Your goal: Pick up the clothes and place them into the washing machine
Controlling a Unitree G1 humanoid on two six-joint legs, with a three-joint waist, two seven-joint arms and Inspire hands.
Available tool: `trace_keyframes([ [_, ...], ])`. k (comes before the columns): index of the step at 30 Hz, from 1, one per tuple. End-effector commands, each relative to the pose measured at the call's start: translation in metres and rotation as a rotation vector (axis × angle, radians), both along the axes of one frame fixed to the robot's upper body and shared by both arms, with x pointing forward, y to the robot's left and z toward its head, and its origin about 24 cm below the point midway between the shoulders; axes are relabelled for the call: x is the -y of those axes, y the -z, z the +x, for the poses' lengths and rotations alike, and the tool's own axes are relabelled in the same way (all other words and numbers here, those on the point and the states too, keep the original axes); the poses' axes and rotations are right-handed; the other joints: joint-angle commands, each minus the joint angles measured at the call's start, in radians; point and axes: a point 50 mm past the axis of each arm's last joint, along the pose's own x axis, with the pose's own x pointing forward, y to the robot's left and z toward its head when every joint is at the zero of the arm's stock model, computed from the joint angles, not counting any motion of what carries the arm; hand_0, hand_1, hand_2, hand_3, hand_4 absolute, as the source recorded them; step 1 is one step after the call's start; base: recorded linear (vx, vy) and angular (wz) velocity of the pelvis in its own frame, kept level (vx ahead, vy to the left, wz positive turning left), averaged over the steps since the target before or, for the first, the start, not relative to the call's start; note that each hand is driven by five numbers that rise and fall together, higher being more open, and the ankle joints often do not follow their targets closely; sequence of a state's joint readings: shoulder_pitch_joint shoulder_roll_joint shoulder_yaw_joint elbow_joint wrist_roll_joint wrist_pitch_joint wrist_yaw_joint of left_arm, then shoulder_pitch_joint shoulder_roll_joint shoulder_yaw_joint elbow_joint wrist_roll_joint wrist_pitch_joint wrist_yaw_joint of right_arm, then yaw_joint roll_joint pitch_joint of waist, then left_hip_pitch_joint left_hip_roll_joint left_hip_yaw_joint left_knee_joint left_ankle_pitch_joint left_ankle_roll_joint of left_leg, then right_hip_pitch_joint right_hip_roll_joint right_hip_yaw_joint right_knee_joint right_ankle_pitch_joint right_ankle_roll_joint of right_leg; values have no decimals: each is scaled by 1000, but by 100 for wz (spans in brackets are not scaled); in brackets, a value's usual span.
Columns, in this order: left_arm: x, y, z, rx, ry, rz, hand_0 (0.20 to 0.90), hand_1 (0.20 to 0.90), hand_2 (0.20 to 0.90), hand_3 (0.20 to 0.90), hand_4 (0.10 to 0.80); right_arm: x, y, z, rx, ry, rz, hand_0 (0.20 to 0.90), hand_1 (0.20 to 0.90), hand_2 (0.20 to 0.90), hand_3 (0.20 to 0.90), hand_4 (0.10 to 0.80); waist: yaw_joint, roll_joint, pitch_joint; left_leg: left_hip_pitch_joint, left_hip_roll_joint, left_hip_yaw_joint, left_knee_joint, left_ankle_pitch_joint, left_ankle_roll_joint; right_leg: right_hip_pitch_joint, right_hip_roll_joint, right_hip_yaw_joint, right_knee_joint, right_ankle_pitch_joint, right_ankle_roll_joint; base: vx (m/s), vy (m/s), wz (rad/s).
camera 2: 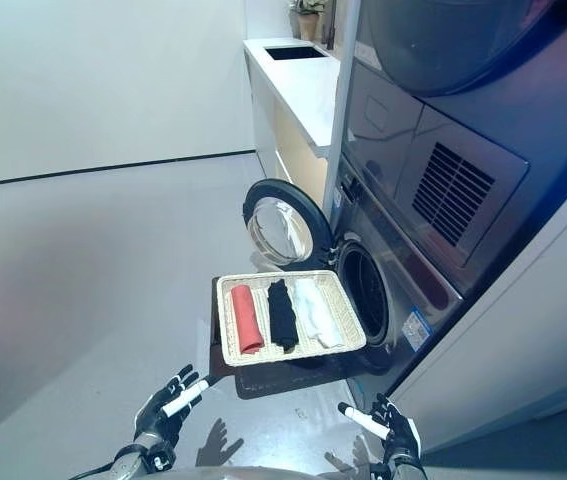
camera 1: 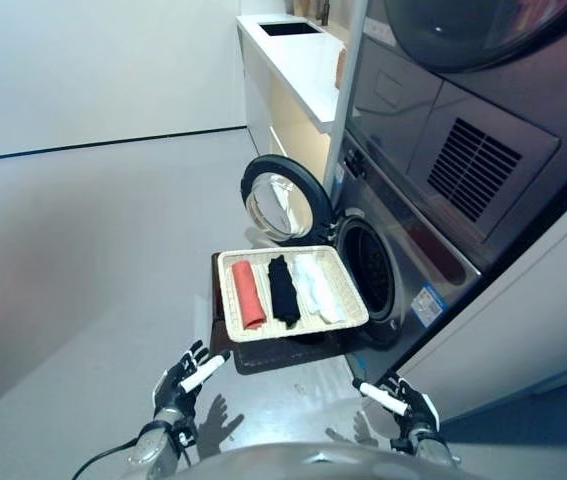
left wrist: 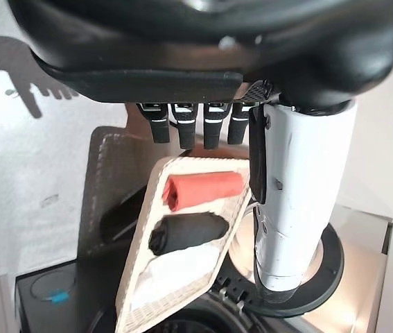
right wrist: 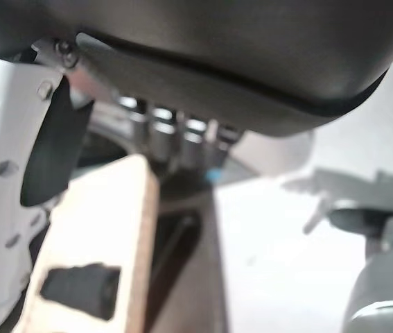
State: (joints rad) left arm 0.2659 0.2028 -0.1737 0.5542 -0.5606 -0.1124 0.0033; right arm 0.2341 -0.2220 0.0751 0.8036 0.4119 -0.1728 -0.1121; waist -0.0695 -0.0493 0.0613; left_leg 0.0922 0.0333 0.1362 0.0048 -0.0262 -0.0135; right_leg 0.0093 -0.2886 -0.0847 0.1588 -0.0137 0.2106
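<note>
A shallow wicker basket (camera 1: 355, 290) rests on a low dark brown box (camera 1: 278, 357) in front of the washing machine (camera 1: 418, 250). In it lie a rolled red cloth (camera 1: 247, 293), a rolled black cloth (camera 1: 283, 288) and a white cloth (camera 1: 316, 286), side by side. The machine's round door (camera 1: 281, 198) stands open beside the dark drum opening (camera 1: 368, 268). My left hand (camera 1: 185, 380) is open and empty, low and left of the box. My right hand (camera 1: 403, 401) is open and empty, low and right of the box. The basket also shows in the left wrist view (left wrist: 231, 222).
A dryer (camera 1: 483, 110) is stacked above the washing machine. A white counter with a dark sink (camera 1: 298, 50) runs behind it along the wall. Grey floor (camera 1: 83, 250) spreads to the left.
</note>
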Motion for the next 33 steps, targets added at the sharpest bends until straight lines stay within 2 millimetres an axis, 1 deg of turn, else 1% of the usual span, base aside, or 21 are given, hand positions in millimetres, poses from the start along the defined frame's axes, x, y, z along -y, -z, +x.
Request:
trace_keyframes([
  [1, -19, -35, 39, 221, 32, 91, 900, 900, 900, 900, 800, 4, -26, 52, 219, 1, -17, 900, 900, 900, 900, 800, -2, 13, 47, 7, -31, -32, 81, -83, 57, -144, -38, 80, 301, 292, -18, -22, 178, 0],
  [3, -23, -36, 42, 220, 37, 104, 900, 900, 900, 900, 800, 3, -25, 52, 213, 11, -16, 900, 900, 900, 900, 800, -12, 32, 67, 12, -31, -33, 91, -89, 66, -191, -37, 59, 355, 278, -34, 30, 200, -1],
  [5, -23, -35, 42, 213, 37, 103, 900, 900, 900, 900, 800, 4, -24, 50, 207, 25, -6, 900, 900, 900, 900, 800, -23, 32, 66, 29, -37, -32, 90, -104, 60, -205, -49, 19, 298, 257, -31, 160, 58, 3],
  [6, -23, -34, 41, 212, 35, 100, 900, 900, 900, 900, 800, 5, -24, 49, 205, 33, -6, 900, 900, 900, 900, 800, -31, 29, 64, 38, -39, -39, 85, -112, 54, -206, -52, 6, 248, 249, -27, 234, -47, 9],
  [8, -23, -34, 40, 213, 28, 97, 900, 900, 900, 900, 800, 7, -24, 50, 207, 46, -9, 900, 900, 900, 900, 800, -44, 16, 59, 59, -45, -55, 74, -129, 33, -208, -65, -5, 91, 252, -10, 289, -117, 13],
  [9, -23, -34, 40, 214, 26, 95, 900, 900, 900, 900, 800, 8, -23, 50, 201, 58, -8, 900, 900, 900, 900, 800, -55, 15, 60, 81, -38, -68, 67, -146, 19, -206, -63, -15, -26, 263, 4, 307, -124, 6],
  [10, -24, -34, 39, 213, 20, 97, 900, 900, 900, 900, 800, 8, -23, 50, 201, 56, -7, 900, 900, 900, 900, 800, -59, 11, 62, 95, -35, -73, 60, -152, 12, -202, -61, -11, -76, 277, 13, 309, -109, -2],
  [12, -25, -34, 37, 211, 19, 106, 900, 900, 900, 900, 800, 6, -22, 50, 201, 53, -2, 900, 900, 900, 900, 800, -69, 4, 61, 131, -21, -86, 38, -167, 0, -230, -40, 3, -169, 318, 32, 268, -76, 2],
  [14, -25, -34, 36, 212, 19, 104, 900, 900, 900, 900, 800, 4, -21, 50, 193, 41, -3, 900, 900, 900, 900, 800, -74, -2, 61, 163, -13, -96, 17, -173, -6, -253, -21, 2, -201, 339, 41, 244, -72, 10],
  [16, -24, -32, 31, 194, 12, 101, 900, 900, 900, 900, 800, 2, -20, 46, 181, 28, -2, 900, 900, 900, 900, 800, -73, -11, 57, 200, -5, -108, -10, -173, -10, -261, 0, -14, -184, 351, 40, 218, -102, 25],
  [18, -22, -30, 29, 182, 9, 95, 900, 900, 900, 900, 800, 1, -18, 42, 169, 23, 0, 900, 900, 900, 900, 800, -77, -18, 52, 227, 8, -121, -23, -173, -14, -273, 18, -19, -132, 341, 32, 187, -132, 68],
  [20, -20, -27, 28, 166, 3, 86, 900, 900, 900, 900, 800, 0, -15, 37, 150, 28, 7, 900, 900, 900, 900, 800, -70, -15, 38, 242, 39, -125, -22, -172, -26, -279, 34, -57, -88, 275, 12, 172, -193, 40],
  [21, -19, -26, 27, 164, -4, 78, 900, 900, 900, 900, 800, 0, -15, 38, 151, 20, 6, 900, 900, 900, 900, 800, -73, -14, 33, 244, 56, -123, -25, -173, -32, -279, 47, -58, -81, 267, 6, 192, -231, 4],
  [22, -18, -24, 28, 154, -8, 79, 900, 900, 900, 900, 800, 1, -15, 38, 146, 16, -2, 900, 900, 900, 900, 800, -74, -4, 24, 246, 85, -131, -20, -159, -45, -280, 64, -60, -59, 237, -6, 189, -220, 5],
  [23, -16, -24, 31, 156, -15, 69, 900, 900, 900, 900, 800, 6, -16, 41, 149, 24, -20, 900, 900, 900, 900, 800, -72, 4, 18, 235, 107, -139, -5, -135, -58, -287, 73, -70, -38, 220, -11, 161, -194, 8],
  [25, -10, -24, 38, 166, -15, 46, 900, 900, 900, 900, 800, 9, -18, 46, 165, 43, -29, 900, 900, 900, 900, 800, -75, 14, 9, 220, 137, -147, 5, -100, -71, -286, 93, -78, -28, 206, -24, 111, -147, 18],
  [26, -10, -24, 38, 167, -15, 46, 900, 900, 900, 900, 800, 9, -19, 47, 166, 43, -29, 900, 900, 900, 900, 800, -76, 15, 8, 219, 139, -147, 5, -100, -71, -286, 94, -79, -28, 206, -25, 149, -209, 30],
  [27, -8, -26, 41, 183, -8, 39, 900, 900, 900, 900, 800, 13, -20, 46, 173, 48, -37, 900, 900, 900, 900, 800, -75, 26, 0, 206, 169, -156, 27, -46, -87, -279, 122, -90, -30, 186, -39, 138, -197, 26],
  [29, -6, -26, 42, 183, -8, 34, 900, 900, 900, 900, 800, 15, -20, 46, 168, 41, -49, 900, 900, 900, 900, 800, -73, 37, 0, 182, 186, -161, 54, -3, -100, -277, 139, -99, -30, 165, -50, 122, -203, 28],
  [32, -5, -27, 44, 185, -25, 30, 900, 900, 900, 900, 800, 14, -23, 52, 191, 43, -45, 900, 900, 900, 900, 800, -73, 46, 2, 152, 212, -162, 117, 80, -112, -270, 177, -100, -23, 134, -83, 83, -157, 7],
  [33, -5, -27, 44, 185, -25, 30, 900, 900, 900, 900, 800, 14, -23, 52, 191, 43, -45, 900, 900, 900, 900, 800, -73, 46, 2, 152, 213, -163, 117, 80, -113, -270, 177, -101, -23, 133, -84, 127, -222, 1],
])
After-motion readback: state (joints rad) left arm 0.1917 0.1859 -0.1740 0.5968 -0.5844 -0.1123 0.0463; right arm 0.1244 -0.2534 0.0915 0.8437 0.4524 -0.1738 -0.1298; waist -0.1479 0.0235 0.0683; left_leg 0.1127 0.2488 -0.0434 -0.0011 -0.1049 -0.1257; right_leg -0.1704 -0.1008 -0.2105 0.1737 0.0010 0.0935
